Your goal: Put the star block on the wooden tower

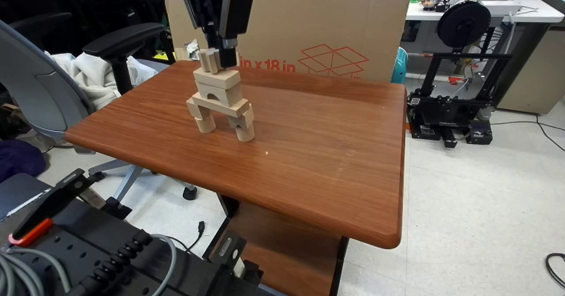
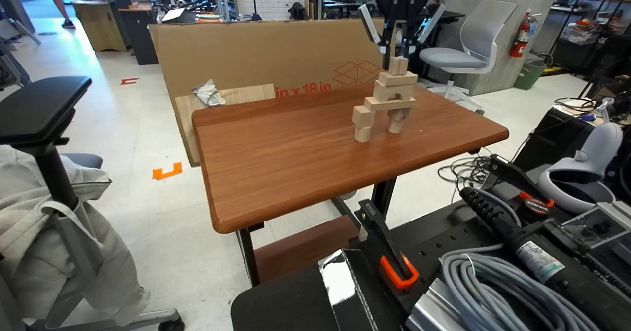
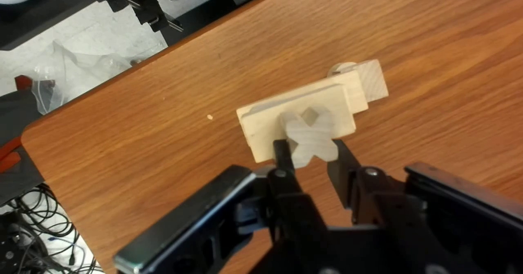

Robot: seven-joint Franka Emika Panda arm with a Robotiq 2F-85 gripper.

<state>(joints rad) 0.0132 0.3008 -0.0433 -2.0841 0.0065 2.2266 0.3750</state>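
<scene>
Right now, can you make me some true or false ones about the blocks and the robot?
1. The star block is at the top of the wooden tower. True.
2. The wooden tower stands on the floor. False: it stands on the brown table.
3. The gripper is right by the star block. True.
4. The star block is round like a ball. False: in the wrist view it looks like an X.
5. The cardboard box has red printing. True.
</scene>
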